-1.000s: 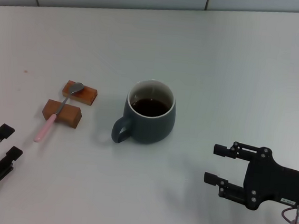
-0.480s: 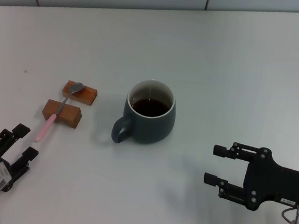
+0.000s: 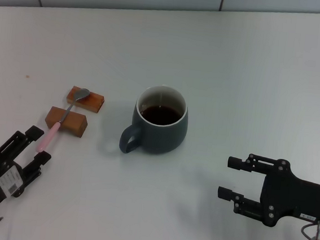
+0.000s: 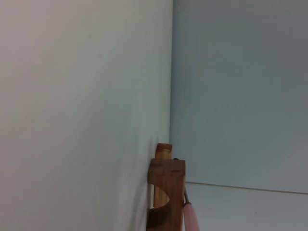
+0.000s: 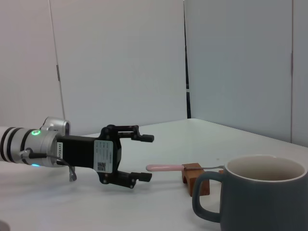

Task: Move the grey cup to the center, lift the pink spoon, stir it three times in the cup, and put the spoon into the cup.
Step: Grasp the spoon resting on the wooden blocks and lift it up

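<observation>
A big white table (image 3: 255,78) holds everything. The grey cup (image 3: 158,128) sits on it near the middle, with dark drink inside. To the cup's left, two small brown wooden blocks (image 3: 76,112) sit on the table, and the pink spoon (image 3: 57,127) lies across them

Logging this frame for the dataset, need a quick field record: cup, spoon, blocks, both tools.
grey cup: upright near table centre, dark liquid inside, handle toward the robot's left
pink spoon: lying across two wooden blocks, bowl on the far block, pink handle end past the near block toward the left tool
left tool: open, low over the table, fingers on either side of the spoon's handle tip, not closed on it
right tool: open, to the cup's right and nearer the robot, apart from it
table: white
</observation>
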Controlling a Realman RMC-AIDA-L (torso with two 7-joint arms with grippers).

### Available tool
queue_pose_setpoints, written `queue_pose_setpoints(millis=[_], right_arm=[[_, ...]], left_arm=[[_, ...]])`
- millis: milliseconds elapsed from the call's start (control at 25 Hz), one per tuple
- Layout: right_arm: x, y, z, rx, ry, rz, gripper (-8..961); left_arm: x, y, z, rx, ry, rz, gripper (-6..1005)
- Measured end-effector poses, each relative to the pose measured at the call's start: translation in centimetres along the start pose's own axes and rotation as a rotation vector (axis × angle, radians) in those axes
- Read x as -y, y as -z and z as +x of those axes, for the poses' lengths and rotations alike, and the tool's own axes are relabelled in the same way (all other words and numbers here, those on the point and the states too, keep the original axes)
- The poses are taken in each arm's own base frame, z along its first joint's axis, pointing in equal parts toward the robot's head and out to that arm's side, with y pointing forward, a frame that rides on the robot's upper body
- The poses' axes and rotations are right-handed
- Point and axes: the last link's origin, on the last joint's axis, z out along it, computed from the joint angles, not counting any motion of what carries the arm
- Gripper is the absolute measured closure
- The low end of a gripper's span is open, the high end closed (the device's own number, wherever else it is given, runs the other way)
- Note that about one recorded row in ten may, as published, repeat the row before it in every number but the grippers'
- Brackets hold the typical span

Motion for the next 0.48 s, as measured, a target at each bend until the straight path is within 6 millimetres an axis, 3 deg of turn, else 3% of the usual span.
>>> queue_pose_setpoints(millis=[480], right_arm=[[0.0,-0.1,0.0,0.0,0.0,-0.002,344]], left_arm=[[-0.2,-1.3,0.4,0.002,-0.012,0.009,234]])
